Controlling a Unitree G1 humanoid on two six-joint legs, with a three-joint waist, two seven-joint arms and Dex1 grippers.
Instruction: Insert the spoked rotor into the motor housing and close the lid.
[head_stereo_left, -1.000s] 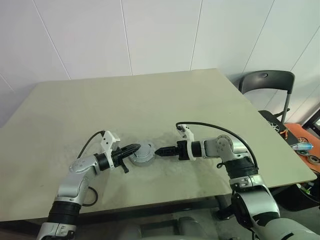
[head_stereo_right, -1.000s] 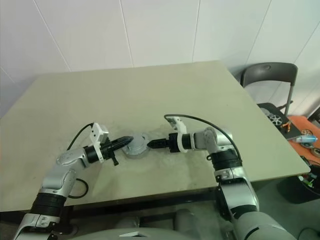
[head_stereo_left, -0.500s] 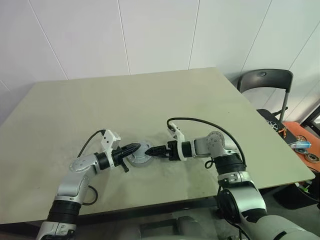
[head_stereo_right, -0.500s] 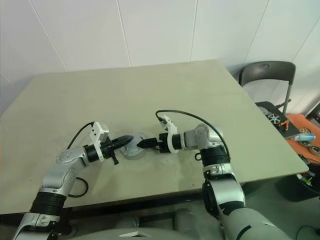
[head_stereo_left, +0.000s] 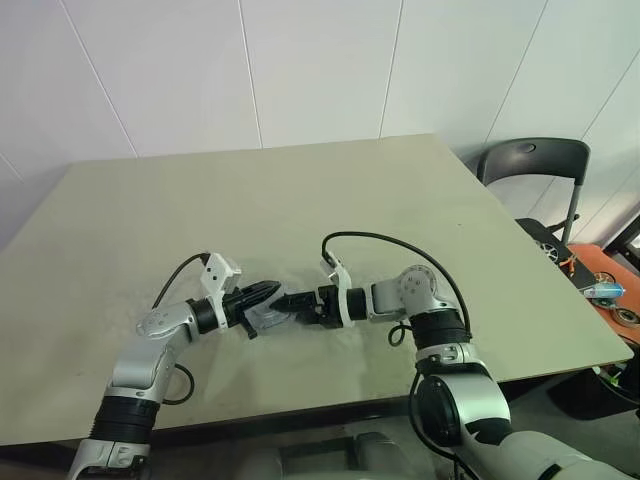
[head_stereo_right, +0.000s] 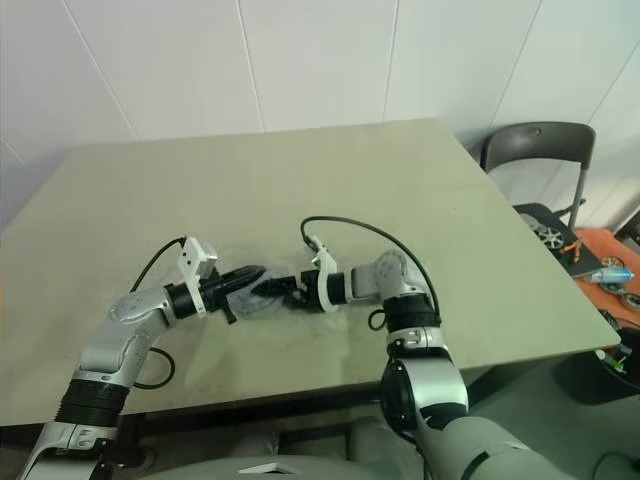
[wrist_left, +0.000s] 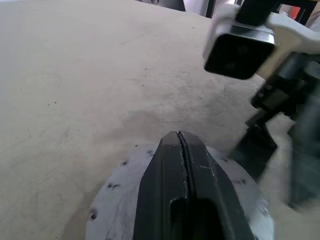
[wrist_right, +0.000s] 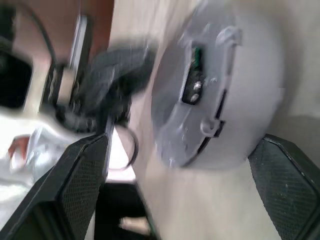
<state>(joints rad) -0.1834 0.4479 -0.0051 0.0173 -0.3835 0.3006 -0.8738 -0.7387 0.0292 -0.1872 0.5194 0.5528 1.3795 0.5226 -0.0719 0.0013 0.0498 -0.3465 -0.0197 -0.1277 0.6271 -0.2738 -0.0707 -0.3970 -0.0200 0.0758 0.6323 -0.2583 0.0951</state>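
Note:
The motor housing (head_stereo_left: 262, 318), a round light-grey casing, lies on the table near the front middle. Seen in the right wrist view, the housing (wrist_right: 220, 95) has side lugs and a small green mark (wrist_right: 198, 55) in a dark slot. My left gripper (head_stereo_left: 271, 291) is shut with nothing between its fingers (wrist_left: 178, 150), and its tip rests over the housing's top (wrist_left: 112, 200). From the other side comes my right gripper (head_stereo_left: 287, 299), open wide, its fingers (wrist_right: 75, 190) standing on either side of the housing. The spoked rotor is out of view. I cannot make out a separate lid.
The beige table (head_stereo_left: 300, 200) stretches wide behind and to both sides of the arms. A dark chair (head_stereo_left: 530, 165) stands past the table's right edge. An orange surface with small items (head_stereo_left: 600, 290) lies further right, off the table.
My right gripper has swung left and rolled, and its open fingers now straddle the housing. The left gripper has stayed shut in the same place.

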